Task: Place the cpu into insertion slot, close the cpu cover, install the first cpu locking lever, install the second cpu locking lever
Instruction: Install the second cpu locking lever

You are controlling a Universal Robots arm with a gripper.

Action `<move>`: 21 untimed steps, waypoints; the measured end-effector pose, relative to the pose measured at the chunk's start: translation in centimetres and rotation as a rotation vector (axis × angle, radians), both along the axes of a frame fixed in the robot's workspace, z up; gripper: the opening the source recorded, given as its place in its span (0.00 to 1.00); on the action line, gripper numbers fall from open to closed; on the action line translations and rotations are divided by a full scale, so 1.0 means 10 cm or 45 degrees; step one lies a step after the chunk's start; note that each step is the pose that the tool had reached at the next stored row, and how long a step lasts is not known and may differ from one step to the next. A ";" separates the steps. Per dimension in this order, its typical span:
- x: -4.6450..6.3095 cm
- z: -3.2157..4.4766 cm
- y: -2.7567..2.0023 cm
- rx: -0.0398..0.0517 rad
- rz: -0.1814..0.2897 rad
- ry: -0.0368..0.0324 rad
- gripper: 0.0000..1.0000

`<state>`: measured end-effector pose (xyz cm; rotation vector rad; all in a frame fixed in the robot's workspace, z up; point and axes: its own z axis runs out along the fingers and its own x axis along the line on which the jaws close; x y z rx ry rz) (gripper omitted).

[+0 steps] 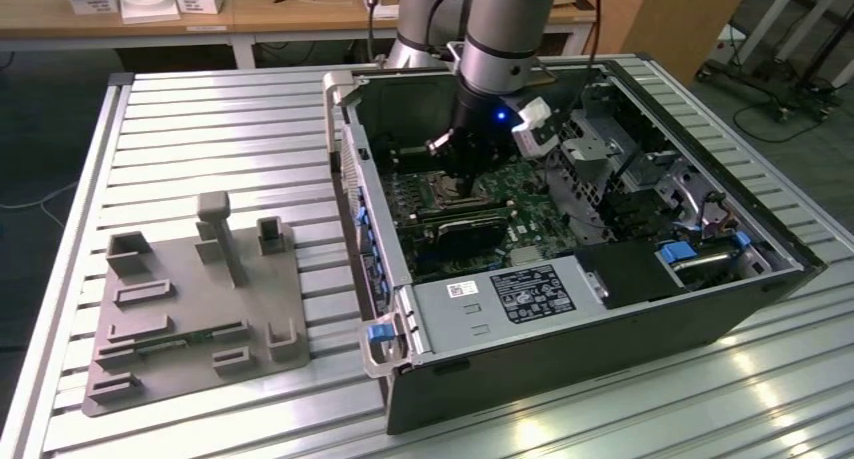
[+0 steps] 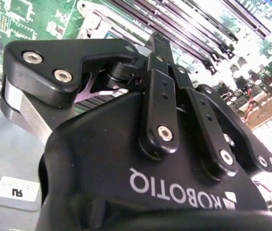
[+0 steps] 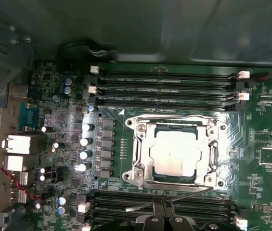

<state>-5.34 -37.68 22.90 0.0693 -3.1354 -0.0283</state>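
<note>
The cpu (image 3: 175, 155) sits under its closed cpu cover (image 3: 143, 144); claw (image 2: 161, 45) apparently shut.

In the exterior view the arm's black gripper (image 1: 466, 174) stands in front of the motherboard socket, so the cpu and most of the cpu cover there are hidden and the fingertips cannot be made out against the dark case interior. In the second wrist view the gripper body (image 2: 150, 183) blocks most of the board, its fingers (image 2: 161, 48) end on, their gap unreadable, and the cpu cover (image 2: 95, 26) shows as a blurred silvery corner. In the first wrist view the fingertips (image 3: 157, 219) are in view just below the cpu cover, and whether the thin locking levers (image 3: 174, 197) are latched is too fine to tell
</note>
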 end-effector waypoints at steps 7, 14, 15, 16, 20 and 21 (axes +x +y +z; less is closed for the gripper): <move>0.00 0.051 0.000 0.000 0.000 -0.0001 0.10; 0.04 0.057 -0.013 0.000 -0.004 0.0001 0.10; 0.04 0.056 -0.022 0.000 -0.007 0.0001 0.10; 0.04 0.056 -0.033 0.000 -0.010 0.0001 0.10; 0.02 0.056 -0.051 0.000 -0.021 0.0001 0.10; 0.01 0.056 -0.050 0.000 -0.023 0.0000 0.10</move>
